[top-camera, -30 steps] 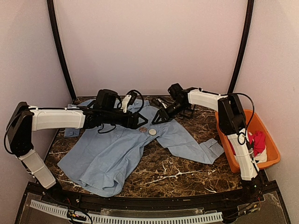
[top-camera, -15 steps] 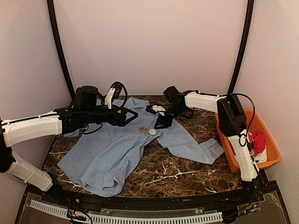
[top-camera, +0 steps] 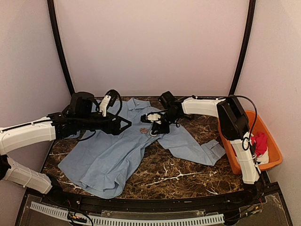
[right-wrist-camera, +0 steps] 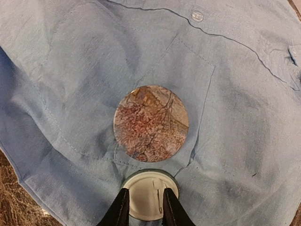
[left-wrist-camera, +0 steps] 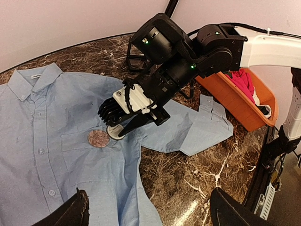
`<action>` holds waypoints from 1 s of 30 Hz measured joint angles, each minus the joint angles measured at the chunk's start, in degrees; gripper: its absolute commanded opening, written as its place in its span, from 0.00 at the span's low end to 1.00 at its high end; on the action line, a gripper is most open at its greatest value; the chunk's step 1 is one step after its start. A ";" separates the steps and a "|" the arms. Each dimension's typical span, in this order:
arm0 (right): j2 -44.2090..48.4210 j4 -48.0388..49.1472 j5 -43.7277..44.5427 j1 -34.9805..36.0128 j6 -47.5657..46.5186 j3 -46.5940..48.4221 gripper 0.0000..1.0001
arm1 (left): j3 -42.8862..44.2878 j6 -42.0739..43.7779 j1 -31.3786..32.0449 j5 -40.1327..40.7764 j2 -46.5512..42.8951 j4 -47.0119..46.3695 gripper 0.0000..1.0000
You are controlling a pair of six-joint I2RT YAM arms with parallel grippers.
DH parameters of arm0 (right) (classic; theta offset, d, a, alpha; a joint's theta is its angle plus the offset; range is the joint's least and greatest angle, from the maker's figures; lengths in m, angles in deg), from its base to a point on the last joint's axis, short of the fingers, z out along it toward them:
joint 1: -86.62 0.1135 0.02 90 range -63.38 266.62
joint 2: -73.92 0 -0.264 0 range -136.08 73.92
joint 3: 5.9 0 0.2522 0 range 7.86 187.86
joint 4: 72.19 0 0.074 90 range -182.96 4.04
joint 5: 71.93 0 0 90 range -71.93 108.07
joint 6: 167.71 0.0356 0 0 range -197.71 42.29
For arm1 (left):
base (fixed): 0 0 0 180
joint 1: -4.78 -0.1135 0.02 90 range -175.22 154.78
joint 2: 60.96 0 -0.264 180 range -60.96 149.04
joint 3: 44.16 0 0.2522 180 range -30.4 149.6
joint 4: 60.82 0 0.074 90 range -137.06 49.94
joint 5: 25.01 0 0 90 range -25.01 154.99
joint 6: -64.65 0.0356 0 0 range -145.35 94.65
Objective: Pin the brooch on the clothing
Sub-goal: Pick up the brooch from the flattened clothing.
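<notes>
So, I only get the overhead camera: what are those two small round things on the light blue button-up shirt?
Observer: The right wrist camera shows one is a glossy round disc mottled reddish-brown, flat on the shirt.
Operator: And the pale one?
Observer: A plain white round disc with a grey rim, right beside it.
Operator: Is the right arm holding it?
Observer: Its jaws stand narrowly apart over that disc; a grip I cannot confirm.

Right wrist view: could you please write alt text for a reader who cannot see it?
The right gripper holds its two black fingers close together over a small white disc lying on the light blue shirt; whether they grip it is unclear. Next to the disc, a round brooch with a mottled reddish-brown face rests on the shirt's chest pocket.
</notes>
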 measured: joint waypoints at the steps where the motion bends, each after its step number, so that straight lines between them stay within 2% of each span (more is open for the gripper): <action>1: 0.00 0.35 0.42 0.11 -0.24 0.00 0.23 | -0.11 0.09 0.00 0.07 -0.04 0.20 0.89; 13: 0.00 0.87 2.49 0.26 -2.19 0.11 0.18 | -1.99 0.44 -0.11 0.96 -1.09 0.76 0.89; 30: -0.85 -0.35 2.08 0.35 -2.69 2.64 0.17 | -2.25 0.61 -0.11 0.98 -1.09 0.76 0.88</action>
